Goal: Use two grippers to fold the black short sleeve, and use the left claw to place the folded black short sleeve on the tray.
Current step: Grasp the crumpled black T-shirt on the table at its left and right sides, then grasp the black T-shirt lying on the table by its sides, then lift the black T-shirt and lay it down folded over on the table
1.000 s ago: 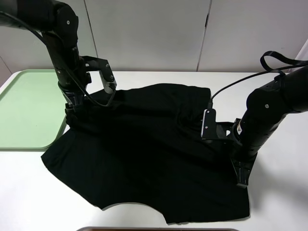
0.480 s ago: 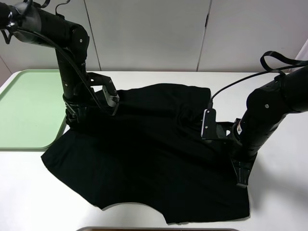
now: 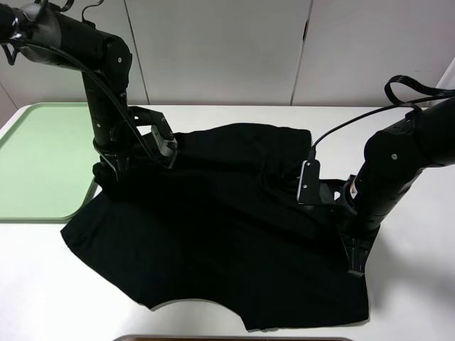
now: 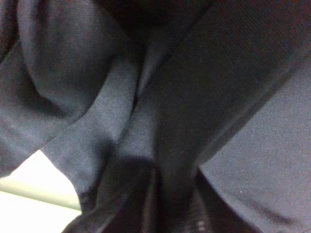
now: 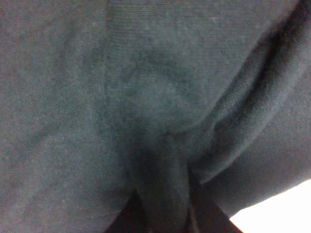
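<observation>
While the right gripper (image 3: 355, 264) is keeping its jaws clamped on the black short sleeve (image 3: 220, 234) along the side farthest from the tray (image 3: 35, 163), the left claw (image 3: 106, 169) is making the change that matters. A second ago its jaws were standing wide over the cloth; now they are closing down on the edge of the black short sleeve right by the tray's nearest corner. The left wrist view is showing a ridge of black fabric being gathered into a tight pleat that is running in between the dark jaws. The left claw is therefore looking pinched on cloth rather than empty, though how firmly it is biting cannot be told. Its arm is also standing more upright over that spot than before. The black short sleeve is lying spread and unfolded on the white table (image 3: 419, 284), beside the tray and not on it. By my judgement, both grips are now being set, and lifting the cloth over into a fold is becoming the next step.
</observation>
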Robot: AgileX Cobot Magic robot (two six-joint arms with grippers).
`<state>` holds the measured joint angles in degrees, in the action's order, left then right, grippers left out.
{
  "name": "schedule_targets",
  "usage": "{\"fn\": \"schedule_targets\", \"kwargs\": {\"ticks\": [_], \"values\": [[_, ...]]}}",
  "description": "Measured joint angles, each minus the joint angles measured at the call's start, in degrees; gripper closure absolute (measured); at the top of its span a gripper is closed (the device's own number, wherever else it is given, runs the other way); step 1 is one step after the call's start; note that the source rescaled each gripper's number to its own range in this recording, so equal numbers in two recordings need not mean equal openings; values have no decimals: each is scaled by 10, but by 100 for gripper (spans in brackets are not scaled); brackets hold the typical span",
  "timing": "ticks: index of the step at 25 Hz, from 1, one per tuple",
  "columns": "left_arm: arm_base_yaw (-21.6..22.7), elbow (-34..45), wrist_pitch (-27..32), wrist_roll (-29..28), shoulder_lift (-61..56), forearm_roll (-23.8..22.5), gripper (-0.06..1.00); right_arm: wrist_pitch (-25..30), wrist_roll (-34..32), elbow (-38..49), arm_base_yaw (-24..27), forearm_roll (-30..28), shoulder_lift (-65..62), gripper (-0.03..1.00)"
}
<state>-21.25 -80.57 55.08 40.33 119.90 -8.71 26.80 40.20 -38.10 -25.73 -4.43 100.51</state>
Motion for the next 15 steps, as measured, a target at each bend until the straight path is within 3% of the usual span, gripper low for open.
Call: {"fn": "schedule_targets", "kwargs": {"ticks": [2,10,12,15], "values": [[0,0,0,-5,0,0,92,0,-1,0,0,0,0,97],[0,0,1,-71,-5,1,94,0,-15,0,0,-1,-5,97],[0,0,1,-81,-16,5,94,0,-49,1,0,-20,-17,97],[0,0,4,-87,-45,17,94,-1,-148,1,0,-103,-49,97]]}}
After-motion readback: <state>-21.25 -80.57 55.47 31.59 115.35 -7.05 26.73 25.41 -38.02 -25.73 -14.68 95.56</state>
